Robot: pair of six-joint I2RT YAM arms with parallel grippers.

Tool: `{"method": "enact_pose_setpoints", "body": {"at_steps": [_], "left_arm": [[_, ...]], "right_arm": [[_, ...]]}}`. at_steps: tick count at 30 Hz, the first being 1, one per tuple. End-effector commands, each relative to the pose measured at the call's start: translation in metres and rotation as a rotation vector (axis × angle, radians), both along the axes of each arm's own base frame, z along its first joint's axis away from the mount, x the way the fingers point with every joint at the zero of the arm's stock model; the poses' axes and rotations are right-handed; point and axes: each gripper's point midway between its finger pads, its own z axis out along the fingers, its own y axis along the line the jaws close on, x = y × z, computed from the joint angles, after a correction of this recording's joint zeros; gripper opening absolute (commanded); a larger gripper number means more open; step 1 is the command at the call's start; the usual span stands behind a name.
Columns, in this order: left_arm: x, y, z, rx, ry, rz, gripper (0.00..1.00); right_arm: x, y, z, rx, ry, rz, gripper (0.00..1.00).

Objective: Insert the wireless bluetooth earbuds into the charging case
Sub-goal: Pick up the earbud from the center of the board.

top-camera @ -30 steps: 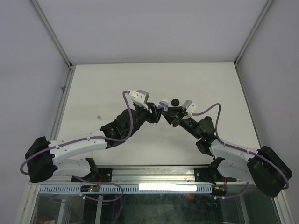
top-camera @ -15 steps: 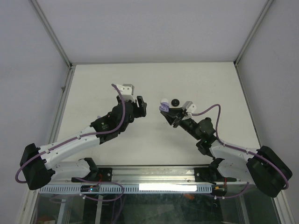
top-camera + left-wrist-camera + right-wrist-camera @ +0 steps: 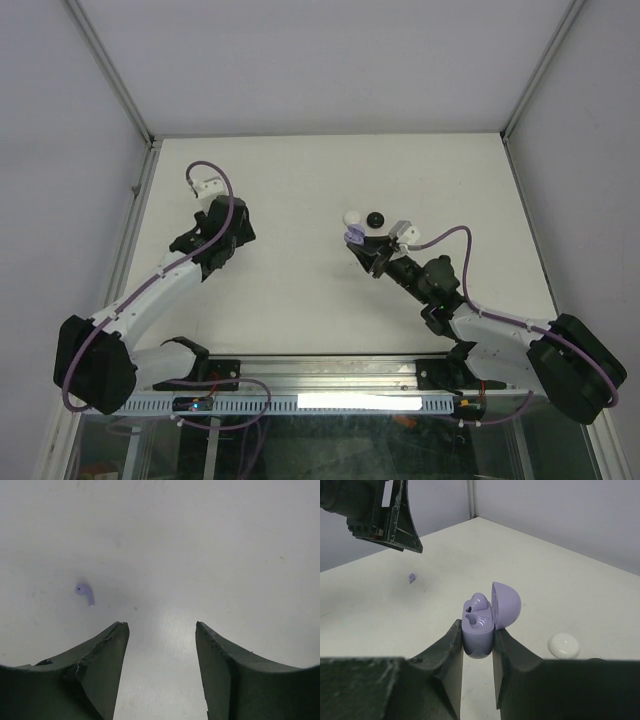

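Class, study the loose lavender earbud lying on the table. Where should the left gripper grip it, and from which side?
Probably the rounded head, coming from straight above. The lavender earbud lies flat on the table, and its stem looks thin and hard to pinch, while the head is its thickest part. The left gripper, open and empty, should close across the head.
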Motion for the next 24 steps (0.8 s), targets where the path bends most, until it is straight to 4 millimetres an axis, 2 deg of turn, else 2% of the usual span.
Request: {"method": "enact_pose_setpoints", "body": {"at_steps": [1, 5, 9, 14, 24], "left_arm": [[0.002, 0.035, -0.027, 0.014, 0.11, 0.094, 0.57], [0.012, 0.063, -0.041, 0.06, 0.186, 0.16, 0.55], [0.021, 0.081, -0.062, 0.086, 0.289, 0.169, 0.53], [0.029, 0.096, -0.084, 0.084, 0.389, 0.175, 0.48], [0.036, 0.108, -0.108, 0.044, 0.476, 0.167, 0.4]], "right_arm": [[0.002, -0.003, 0.019, 0.035, -0.056, -0.023, 0.0], [0.002, -0.003, 0.018, 0.033, -0.056, -0.024, 0.0], [0.002, -0.004, 0.02, 0.035, -0.06, -0.024, 0.0], [0.002, -0.005, 0.021, 0.034, -0.063, -0.028, 0.0], [0.002, -0.005, 0.019, 0.029, -0.06, -0.025, 0.0]]}}
